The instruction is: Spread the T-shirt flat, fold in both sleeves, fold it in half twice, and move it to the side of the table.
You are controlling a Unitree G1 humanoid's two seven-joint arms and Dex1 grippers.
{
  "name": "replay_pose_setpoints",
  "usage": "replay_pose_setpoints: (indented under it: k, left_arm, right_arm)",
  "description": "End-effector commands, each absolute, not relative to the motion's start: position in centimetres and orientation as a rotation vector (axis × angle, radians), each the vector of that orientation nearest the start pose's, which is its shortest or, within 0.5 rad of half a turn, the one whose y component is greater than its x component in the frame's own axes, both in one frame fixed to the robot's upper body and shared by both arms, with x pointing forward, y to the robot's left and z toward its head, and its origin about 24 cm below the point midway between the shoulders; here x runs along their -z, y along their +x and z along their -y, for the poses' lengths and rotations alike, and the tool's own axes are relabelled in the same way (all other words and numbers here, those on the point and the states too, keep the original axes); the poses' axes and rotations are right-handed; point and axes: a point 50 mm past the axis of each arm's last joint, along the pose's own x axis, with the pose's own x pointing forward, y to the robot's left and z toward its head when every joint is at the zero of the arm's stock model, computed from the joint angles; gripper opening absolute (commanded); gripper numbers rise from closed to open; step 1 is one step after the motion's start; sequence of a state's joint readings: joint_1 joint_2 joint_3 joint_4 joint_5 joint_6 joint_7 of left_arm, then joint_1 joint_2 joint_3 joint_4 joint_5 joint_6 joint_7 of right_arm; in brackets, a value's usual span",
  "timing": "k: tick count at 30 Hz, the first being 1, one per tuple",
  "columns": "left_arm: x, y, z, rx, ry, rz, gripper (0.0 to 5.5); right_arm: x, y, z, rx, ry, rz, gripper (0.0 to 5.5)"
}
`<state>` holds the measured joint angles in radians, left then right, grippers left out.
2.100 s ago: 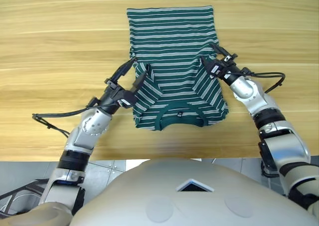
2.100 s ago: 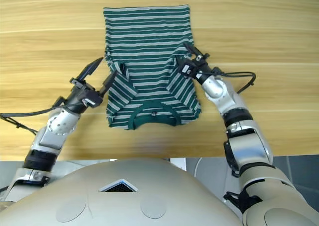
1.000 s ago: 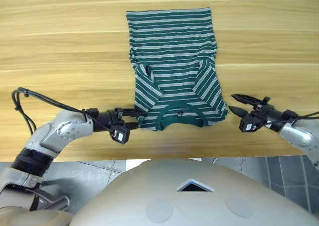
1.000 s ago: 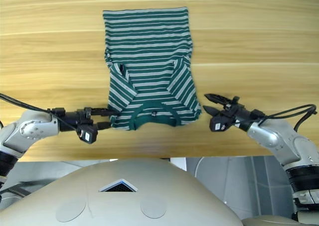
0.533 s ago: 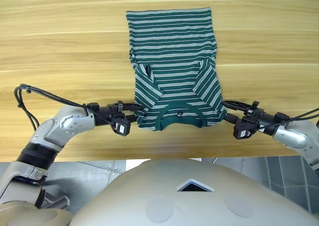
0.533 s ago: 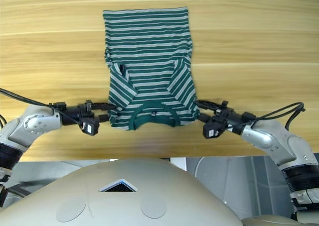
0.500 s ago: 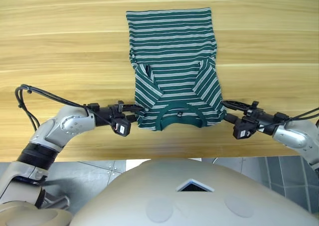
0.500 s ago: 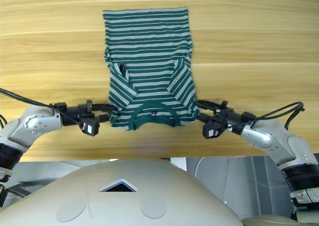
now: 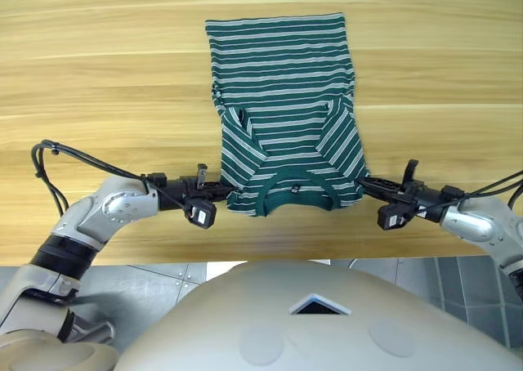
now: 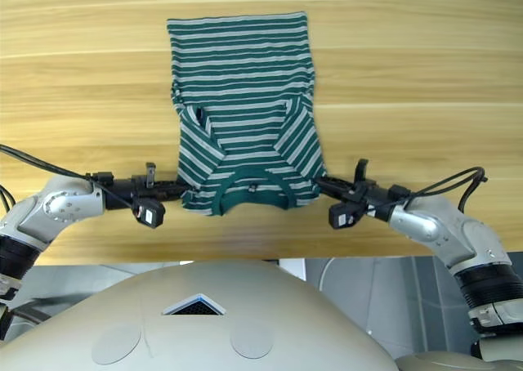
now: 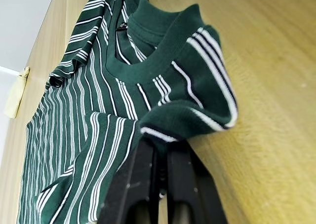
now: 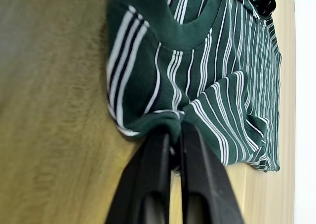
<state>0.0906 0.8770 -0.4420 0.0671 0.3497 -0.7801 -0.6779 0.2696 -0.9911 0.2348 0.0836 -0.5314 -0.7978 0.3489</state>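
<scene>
Left gripper [image 9: 224, 193] and right gripper [image 9: 364, 185], fingers pressed together, each pinch a near shoulder corner of the T-shirt [image 9: 284, 101]. Sleeves lie folded in. Long axis runs straight away across table [image 9: 98, 77], hem farthest.

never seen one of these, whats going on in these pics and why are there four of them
This is a humanoid robot with two arms, each ending in a two-fingered claw. Two pictures come from cameras in its head, looking down over a wooden table; the other two come from cameras on its wrists, close up. A green striped T-shirt lies on the table, sleeves folded in, collar nearest the robot. The left claw and right claw are each shut on a shoulder corner of it.
</scene>
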Motion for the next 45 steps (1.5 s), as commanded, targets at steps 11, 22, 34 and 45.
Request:
replay_pose_setpoints:
  k: [11,22,34,45]
  left_arm:
    - [-0.7,12.8,-19.7,1.368,0.875,-0.027,0.00]
    - [-4.8,15.6,-21.4,1.117,0.913,0.064,0.00]
    - [-4.8,24.6,-18.6,0.804,0.814,0.152,0.00]
    - [-4.3,30.1,-18.6,0.602,0.753,0.143,0.00]
  right_arm:
    - [-2.7,12.6,21.4,-1.240,-1.012,0.042,0.00]
    - [-8.2,15.4,22.3,-1.011,-0.919,0.141,0.00]
    - [-8.0,24.5,19.8,-0.692,-0.880,0.318,0.00]
    - [-5.9,31.6,18.5,-0.501,-0.921,0.248,0.00]
